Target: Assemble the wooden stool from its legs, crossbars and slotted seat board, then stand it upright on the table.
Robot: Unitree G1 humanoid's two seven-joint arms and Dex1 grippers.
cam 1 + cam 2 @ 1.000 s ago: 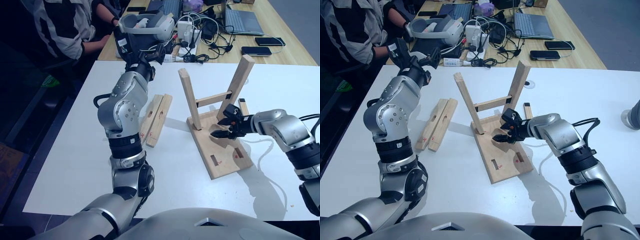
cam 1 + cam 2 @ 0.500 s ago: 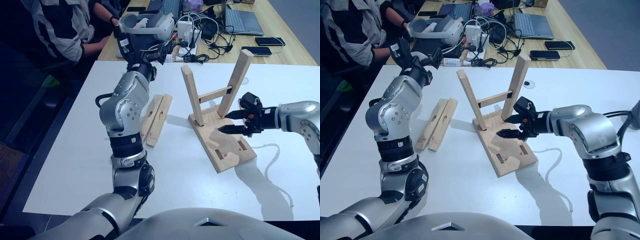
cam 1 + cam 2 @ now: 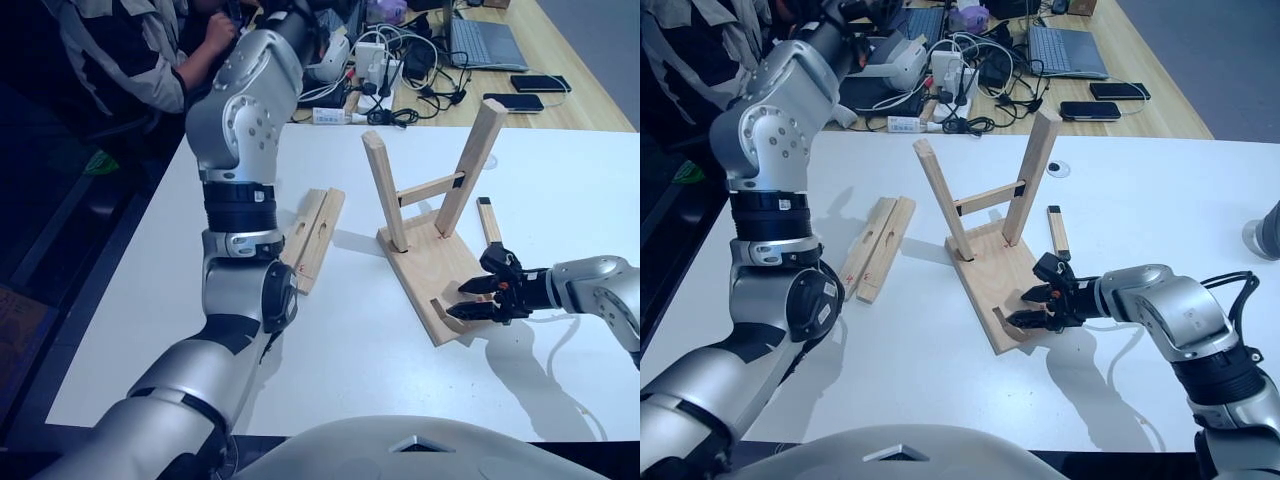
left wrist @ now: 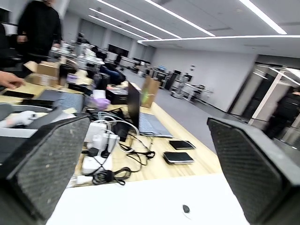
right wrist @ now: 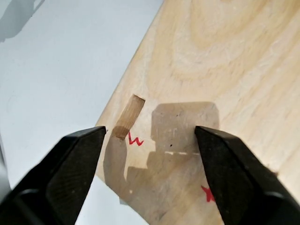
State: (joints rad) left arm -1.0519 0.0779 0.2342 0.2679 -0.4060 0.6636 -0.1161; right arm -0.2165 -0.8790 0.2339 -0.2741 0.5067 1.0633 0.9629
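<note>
Pale-wood slotted rectangular seat board [image 3: 425, 262], flat on the white table [image 3: 350, 340] with two square wooden legs [image 3: 383, 195] upright in it, looks stiff and light; your right gripper [image 3: 458, 302] hangs spread at its near edge, so pinch there.

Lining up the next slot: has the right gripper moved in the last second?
Yes. The right gripper has drawn back toward the robot, from the upright legs to the seat board's near end.

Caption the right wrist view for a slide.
Open right gripper above the seat board, framing an empty slot.
</note>
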